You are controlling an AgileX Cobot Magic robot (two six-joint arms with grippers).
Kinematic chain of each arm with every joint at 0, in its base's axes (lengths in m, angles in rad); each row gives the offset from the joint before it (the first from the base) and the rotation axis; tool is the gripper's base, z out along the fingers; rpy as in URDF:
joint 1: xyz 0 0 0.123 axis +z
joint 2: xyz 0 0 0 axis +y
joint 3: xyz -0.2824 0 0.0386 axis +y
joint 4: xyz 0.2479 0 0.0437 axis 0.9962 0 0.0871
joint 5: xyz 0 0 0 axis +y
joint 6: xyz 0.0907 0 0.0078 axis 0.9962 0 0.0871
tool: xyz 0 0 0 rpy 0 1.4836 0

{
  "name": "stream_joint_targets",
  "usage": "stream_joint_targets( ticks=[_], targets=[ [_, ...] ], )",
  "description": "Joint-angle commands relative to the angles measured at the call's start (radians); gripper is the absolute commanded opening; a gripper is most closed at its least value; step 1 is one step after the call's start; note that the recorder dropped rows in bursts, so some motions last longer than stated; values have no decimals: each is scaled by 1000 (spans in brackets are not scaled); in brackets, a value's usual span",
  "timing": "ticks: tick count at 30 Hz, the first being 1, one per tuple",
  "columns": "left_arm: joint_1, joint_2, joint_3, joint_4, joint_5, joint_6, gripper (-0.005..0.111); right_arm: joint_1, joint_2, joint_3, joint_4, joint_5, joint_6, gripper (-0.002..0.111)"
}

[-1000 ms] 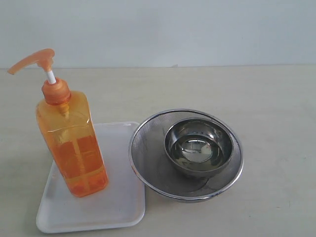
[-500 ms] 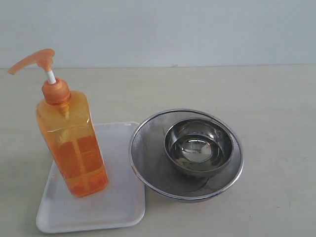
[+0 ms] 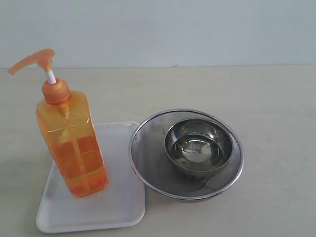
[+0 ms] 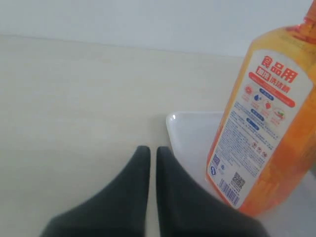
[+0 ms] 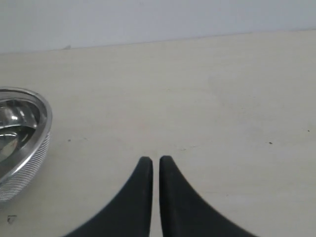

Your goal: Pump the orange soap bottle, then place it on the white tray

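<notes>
Left pincer (image 4: 149, 149) and right pincer (image 5: 152, 159) both narrowed to a slit and empty; orange soap bottle (image 3: 74, 148) on the white tray (image 3: 121, 197).
Left pincer hangs over the pale table (image 3: 276, 98) just beside a tray corner, apart from the bottle, which stands upright on the tray's left part with its pump spout pointing left. Over bare table, the right pincer sits near the round mesh strainer (image 3: 148, 143), which lies just right of the tray and holds a steel bowl (image 3: 197, 153).

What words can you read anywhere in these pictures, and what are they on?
"食品用": big red characters atop the bottle's label.
"洗洁精": white on the red band below, blurry.
Small print, barcode, QR code: too small to read.
Nothing else has writing.
</notes>
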Motion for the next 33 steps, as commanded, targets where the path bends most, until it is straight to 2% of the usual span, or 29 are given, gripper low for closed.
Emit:
stream_joint_targets(
  ticks=[1,5,33],
  targets=[
    [2,-4,4,-8,1,2,5,-1,-4,-1,-153,-11,182,3],
    [2,-4,4,-8,1,2,5,-1,-4,-1,-265,-23,238,3],
    [2,-4,4,-8,1,2,5,-1,-4,-1,-267,-21,238,3]
  ],
)
